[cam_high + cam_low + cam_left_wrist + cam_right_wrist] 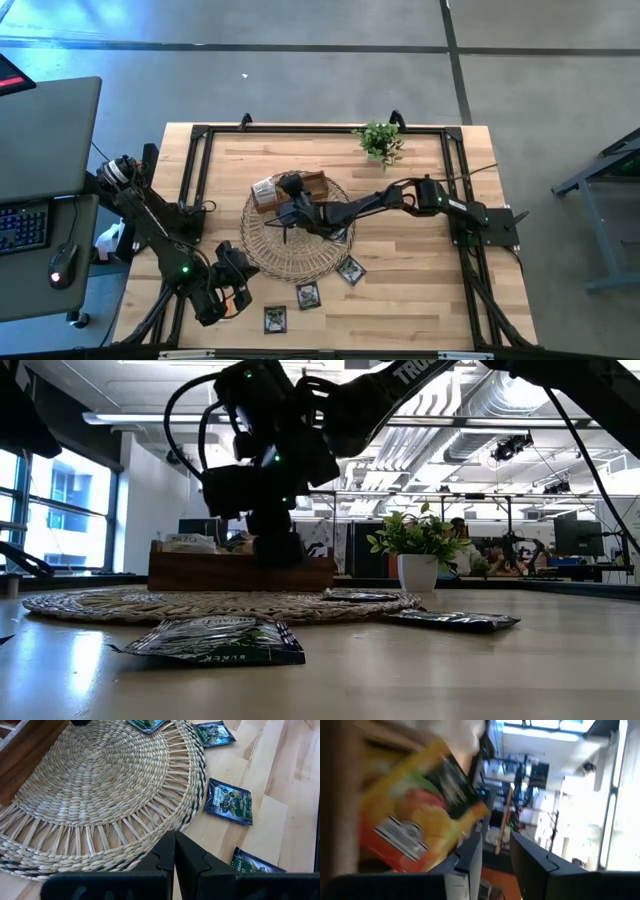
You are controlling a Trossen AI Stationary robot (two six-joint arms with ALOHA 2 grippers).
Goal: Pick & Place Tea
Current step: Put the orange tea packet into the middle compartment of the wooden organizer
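Note:
Three dark tea packets lie flat on the table near the front edge (350, 270) (308, 295) (275, 320); one fills the low view's foreground (215, 642). An orange tea packet (420, 820) shows blurred inside the brown wooden tray (312, 184), which stands on the far part of the round woven mat (295, 240). My right gripper (495, 852) is open over the tray (240, 570), the orange packet beside the outer side of one finger. My left gripper (174, 851) is shut, hovering over the mat's near-left rim (100, 845). My right gripper has nothing between its fingers. The orange packet's lower corner (470, 820) overlaps the outer side of one finger (470, 852); I cannot tell whether they touch.
A small green potted plant (380, 142) stands at the table's far edge, right of the tray. A black frame (200, 180) runs along the table's left, far and right sides. One more dark packet (147, 724) rests on the mat's rim.

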